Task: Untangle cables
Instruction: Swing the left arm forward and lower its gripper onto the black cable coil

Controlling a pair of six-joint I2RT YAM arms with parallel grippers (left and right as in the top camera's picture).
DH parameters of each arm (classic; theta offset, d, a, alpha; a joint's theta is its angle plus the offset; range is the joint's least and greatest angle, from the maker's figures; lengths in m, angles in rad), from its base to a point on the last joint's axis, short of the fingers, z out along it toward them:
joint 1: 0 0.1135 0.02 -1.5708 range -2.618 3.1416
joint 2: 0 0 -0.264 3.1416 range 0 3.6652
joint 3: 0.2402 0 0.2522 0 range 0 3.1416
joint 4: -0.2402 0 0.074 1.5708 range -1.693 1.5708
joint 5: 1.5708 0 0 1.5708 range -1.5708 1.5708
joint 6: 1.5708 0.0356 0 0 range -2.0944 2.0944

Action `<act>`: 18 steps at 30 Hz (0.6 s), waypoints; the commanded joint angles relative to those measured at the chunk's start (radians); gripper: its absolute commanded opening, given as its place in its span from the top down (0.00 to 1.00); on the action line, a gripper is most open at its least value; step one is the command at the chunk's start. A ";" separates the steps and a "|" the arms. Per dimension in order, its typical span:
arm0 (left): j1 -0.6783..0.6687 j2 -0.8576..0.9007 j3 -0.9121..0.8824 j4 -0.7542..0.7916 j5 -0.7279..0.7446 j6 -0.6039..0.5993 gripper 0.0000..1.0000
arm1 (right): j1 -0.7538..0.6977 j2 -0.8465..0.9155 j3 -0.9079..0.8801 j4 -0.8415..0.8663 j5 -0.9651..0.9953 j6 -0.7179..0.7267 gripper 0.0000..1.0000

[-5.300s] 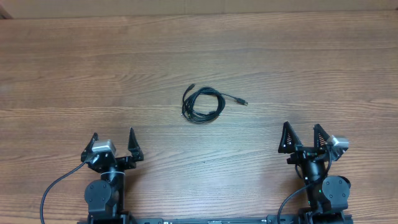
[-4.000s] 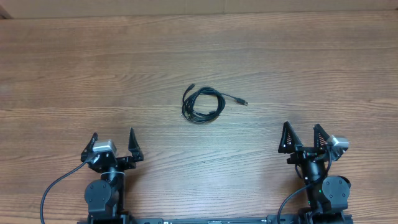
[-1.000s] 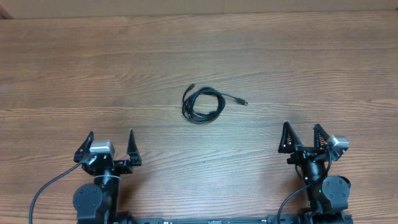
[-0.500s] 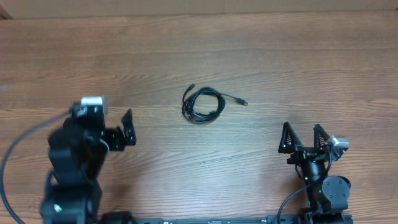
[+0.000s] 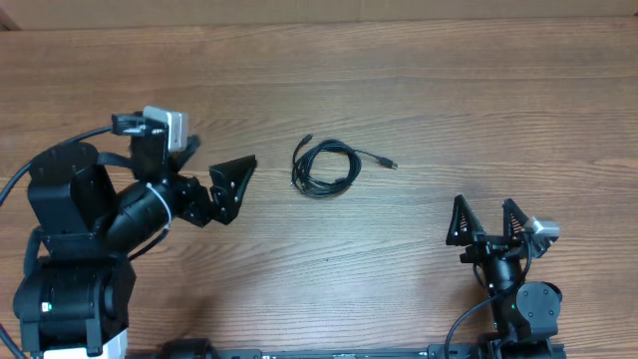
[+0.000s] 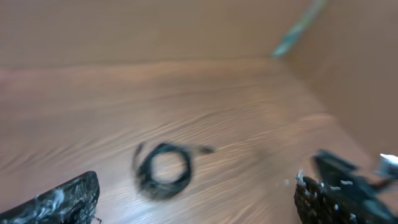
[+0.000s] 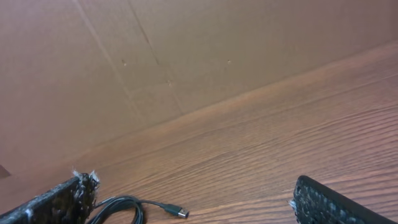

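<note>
The cables (image 5: 325, 168) lie as one small black coil in the middle of the wooden table, with a silver-tipped plug (image 5: 391, 163) sticking out to the right. My left gripper (image 5: 241, 185) is open and empty, high above the table to the left of the coil and pointing at it. The left wrist view is blurred; it shows the coil (image 6: 163, 170) ahead between the wide-apart fingers (image 6: 59, 202). My right gripper (image 5: 484, 211) stands open and empty near the front right, well away from the coil. The right wrist view catches the coil's edge (image 7: 121, 208) and plug (image 7: 178, 212) low on the left.
The wooden table (image 5: 449, 90) runs to a brown cardboard wall (image 7: 186, 50) at the back. The left arm's body (image 5: 80, 229) takes up the front left, with its thick black wiring (image 5: 20, 179) looping beside it.
The left arm has risen from the front edge and swung forward and right, holding its open gripper high above the table. The right arm and the cables have not moved.
</note>
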 commanded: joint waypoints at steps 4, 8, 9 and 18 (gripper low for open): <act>-0.006 0.053 0.018 0.027 0.114 -0.145 0.00 | -0.002 -0.008 -0.011 0.004 0.000 0.001 0.00; -0.007 0.117 0.018 0.028 0.102 -0.217 0.00 | -0.002 -0.008 -0.011 0.003 0.000 0.001 0.00; -0.008 0.127 0.018 0.028 0.102 -0.218 0.00 | -0.002 -0.008 -0.011 0.003 0.000 0.001 0.00; -0.006 0.176 0.018 0.166 0.102 -0.274 0.07 | -0.002 -0.008 -0.011 0.004 0.000 0.001 0.00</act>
